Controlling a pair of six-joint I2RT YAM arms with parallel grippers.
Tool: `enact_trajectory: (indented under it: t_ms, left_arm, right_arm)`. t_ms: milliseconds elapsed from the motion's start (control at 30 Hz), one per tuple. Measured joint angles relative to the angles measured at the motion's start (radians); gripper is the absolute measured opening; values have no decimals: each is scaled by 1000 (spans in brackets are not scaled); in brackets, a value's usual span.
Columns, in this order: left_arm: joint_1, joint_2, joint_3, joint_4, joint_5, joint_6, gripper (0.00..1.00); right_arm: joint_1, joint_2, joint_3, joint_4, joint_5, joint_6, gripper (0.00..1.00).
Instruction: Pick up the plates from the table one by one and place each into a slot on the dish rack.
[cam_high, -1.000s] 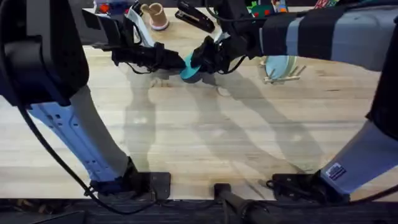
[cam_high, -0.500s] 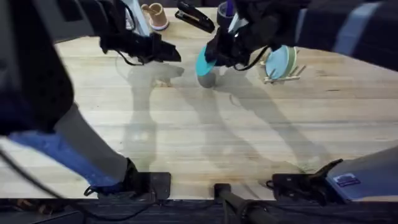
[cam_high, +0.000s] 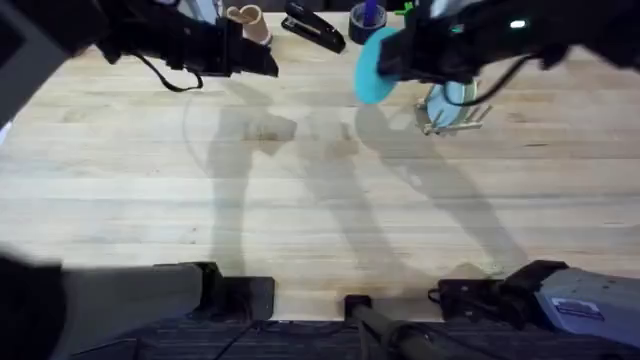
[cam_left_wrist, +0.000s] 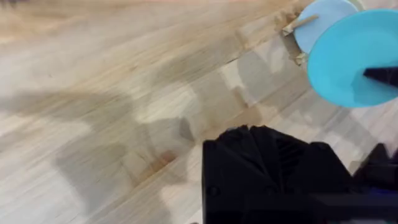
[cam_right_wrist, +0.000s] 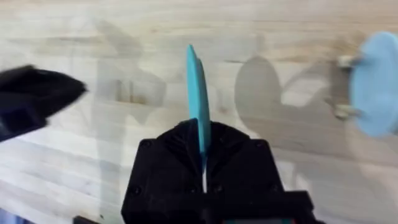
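Teal plate (cam_high: 377, 66) sits pinched on its edge between the right gripper (cam_right_wrist: 202, 158) fingers, up in the air above the table (cam_high: 320, 200), near the dish rack (cam_high: 452, 118). The pale blue plate (cam_high: 452, 96) stands in the rack. The left gripper (cam_high: 262, 62) looks closed and holds nothing

Plank table (cam_high: 300, 200): dish rack (cam_high: 452, 115), stapler (cam_high: 313, 27), cup (cam_high: 252, 25).

- Teal plate (cam_high: 374, 64): round, flat, bright; lifted off the table (cam_high: 300, 190), edge pinched in the right gripper (cam_right_wrist: 202, 163), a little right of centre, just left of the rack.
- Pale light-blue plate (cam_high: 452, 98): standing on edge in the dish rack (cam_high: 462, 118), far right.
- Dish rack: small, light wood, thin pegs.
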Motion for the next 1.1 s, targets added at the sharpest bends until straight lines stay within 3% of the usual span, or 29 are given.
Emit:
enact_trajectory:
  t_ms: [233, 467, 700, 900, 1000, 1033, 1100]
  left_arm:
    - [-116, -177, 0, -7, -102, 20, 39]
    - [-227, -293, 0, -20, -211, 43, 39]
    - [-309, -329, 0, -51, -350, 37, 39]
    - [-330, -329, 0, -56, -397, 37, 40]
    - [-330, -329, 0, -56, -405, 37, 215]
    - [-330, -329, 0, -56, -407, 38, 312]
    - [-330, -329, 0, -56, -408, 37, 615]
  right_arm:
    - [-84, -107, 24, -208, 16, -108, 31]
    - [-139, -121, 158, -405, 64, -218, 31]
    - [-140, -122, 271, -517, 135, -304, 31]
    - [-140, -122, 299, -546, 155, -348, 31]
    - [-140, -122, 299, -554, 156, -361, 31]
    - [-140, -122, 299, -554, 157, -365, 31]
    - [-140, -122, 299, -555, 165, -372, 31]
